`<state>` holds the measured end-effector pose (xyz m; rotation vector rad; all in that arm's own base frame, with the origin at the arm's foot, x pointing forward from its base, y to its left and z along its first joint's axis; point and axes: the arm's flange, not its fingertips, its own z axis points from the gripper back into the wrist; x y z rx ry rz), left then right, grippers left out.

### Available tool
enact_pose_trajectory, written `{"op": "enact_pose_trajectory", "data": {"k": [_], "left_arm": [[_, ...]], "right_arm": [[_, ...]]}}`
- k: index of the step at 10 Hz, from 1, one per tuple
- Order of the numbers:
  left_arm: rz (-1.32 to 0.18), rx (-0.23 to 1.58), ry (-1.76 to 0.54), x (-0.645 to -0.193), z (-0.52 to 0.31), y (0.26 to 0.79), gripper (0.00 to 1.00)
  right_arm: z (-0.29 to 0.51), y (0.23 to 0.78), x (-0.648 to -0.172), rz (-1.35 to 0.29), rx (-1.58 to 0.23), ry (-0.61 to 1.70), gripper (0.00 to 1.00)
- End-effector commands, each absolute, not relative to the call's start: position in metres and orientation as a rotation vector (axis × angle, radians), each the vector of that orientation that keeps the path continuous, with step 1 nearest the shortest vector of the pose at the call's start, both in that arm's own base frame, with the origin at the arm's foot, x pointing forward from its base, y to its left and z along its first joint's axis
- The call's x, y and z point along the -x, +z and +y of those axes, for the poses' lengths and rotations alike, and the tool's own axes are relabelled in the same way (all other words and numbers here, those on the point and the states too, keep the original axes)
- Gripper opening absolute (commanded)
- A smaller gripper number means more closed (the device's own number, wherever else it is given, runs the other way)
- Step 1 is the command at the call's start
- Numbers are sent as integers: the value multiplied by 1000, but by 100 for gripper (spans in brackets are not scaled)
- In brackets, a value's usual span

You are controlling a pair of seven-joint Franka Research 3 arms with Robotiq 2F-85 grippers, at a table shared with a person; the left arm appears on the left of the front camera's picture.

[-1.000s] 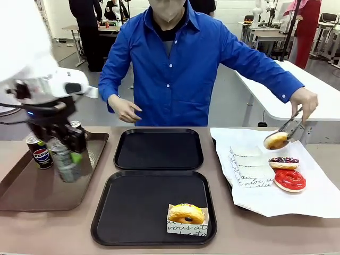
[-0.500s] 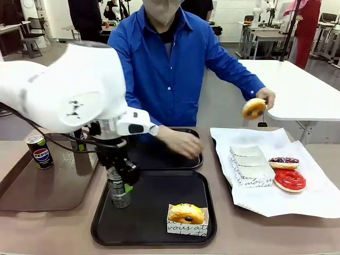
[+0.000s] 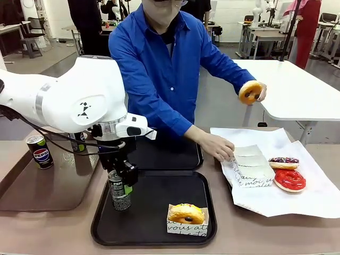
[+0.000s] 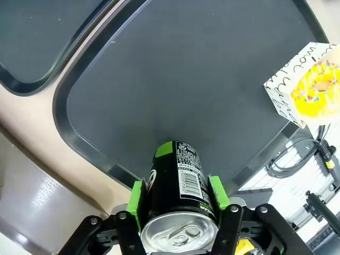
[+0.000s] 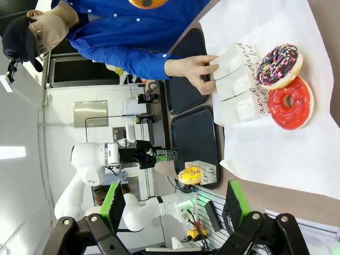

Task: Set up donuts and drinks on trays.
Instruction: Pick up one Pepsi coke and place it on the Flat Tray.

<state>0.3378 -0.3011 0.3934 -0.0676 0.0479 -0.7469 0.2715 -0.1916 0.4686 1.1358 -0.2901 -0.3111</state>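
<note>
So the left pincer (image 3: 121, 183) just swung the can (image 3: 119, 195) over from the brown tray (image 3: 32, 196). It's now clamped on it at the near tray's (image 3: 159, 204) left edge, across from the sleeved donut (image 3: 186, 213) in the tray's right corner. Looks like drink one only needs letting go. The left wrist cam shows green pads hugging both sides of the can. The right wrist cam shows the right pincer (image 5: 175, 197) spread, holding nothing.

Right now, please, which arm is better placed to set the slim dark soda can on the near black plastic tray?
Left: the left gripper holds the slim dark soda can upright over the near black plastic tray.
</note>
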Motion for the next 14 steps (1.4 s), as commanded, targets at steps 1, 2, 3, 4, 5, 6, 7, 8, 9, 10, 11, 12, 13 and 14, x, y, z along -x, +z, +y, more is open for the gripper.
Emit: {"op": "enact_pose_trajectory", "data": {"k": [1, 2, 3, 4, 5, 6, 7, 8, 9, 10, 11, 12, 13, 14], "left_arm": [[36, 62, -741, -334, -306, 398, 58], [36, 62, -741, -334, -306, 398, 58], [36, 62, -741, -334, -306, 398, 58], [36, 62, -741, -334, -306, 398, 58], [48, 65, -755, -335, -304, 393, 58], [8, 98, -789, -340, -305, 395, 58], [-6, 120, -780, -346, -307, 397, 58], [-16, 119, -766, -350, -309, 397, 58], [-38, 117, -753, -354, -313, 396, 58], [-55, 118, -758, -362, -318, 395, 58], [-55, 133, -765, -372, -321, 394, 58], [-54, 125, -765, -380, -324, 389, 58], [-42, 114, -762, -387, -329, 384, 58], [-37, 105, -757, -390, -332, 377, 58]], "right_arm": [[-192, 469, -272, -299, -1149, -312, 100], [-192, 469, -272, -299, -1149, -312, 100], [-192, 469, -272, -299, -1149, -312, 100], [-192, 469, -272, -299, -1149, -312, 100], [-192, 469, -272, -299, -1149, -312, 100], [-192, 469, -272, -299, -1149, -312, 100], [-192, 469, -272, -299, -1149, -312, 100], [-192, 469, -272, -299, -1149, -312, 100], [-192, 469, -272, -299, -1149, -312, 100], [-192, 469, -272, -299, -1149, -312, 100], [-192, 469, -272, -299, -1149, -312, 100], [-192, 469, -272, -299, -1149, -312, 100], [-192, 469, -272, -299, -1149, -312, 100], [-192, 469, -272, -299, -1149, -312, 100]]}}
